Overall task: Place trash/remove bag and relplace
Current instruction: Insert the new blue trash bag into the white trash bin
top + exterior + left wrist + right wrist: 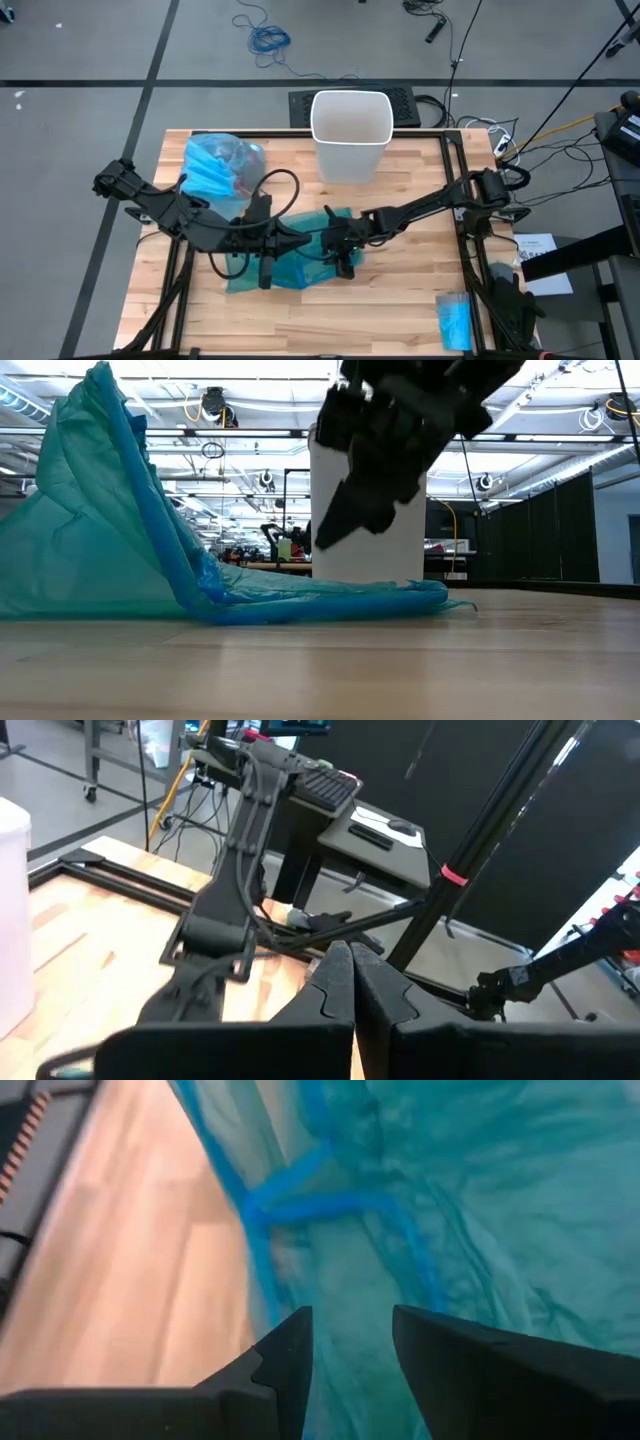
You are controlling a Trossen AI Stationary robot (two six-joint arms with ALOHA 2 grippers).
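Dark fingers (290,1365) of the right gripper (342,252) stand parted, nothing between them, tips just above the teal-green plastic bag (300,255). That arm reaches in from the bench's (400,310) right edge, stretched low toward the middle, wrist bent down over the bag. Left gripper (300,243) has its fingers (345,990) pressed shut together, empty in the wrist view; it sits at bench centre over the same teal bag, arm folded in from the left edge, elbow out.

Teal bag lies spread flat mid-bench, one end pulled up in a peak in the low view, blue drawstring seam along its edge. Light sky-blue bag (218,165), crinkly and bunched, sits at back left of the bench, well apart from both grippers. White bin (351,132) stands upright at back centre, no liner visible. Small bright-blue roll (454,318) lies near the front right corner.
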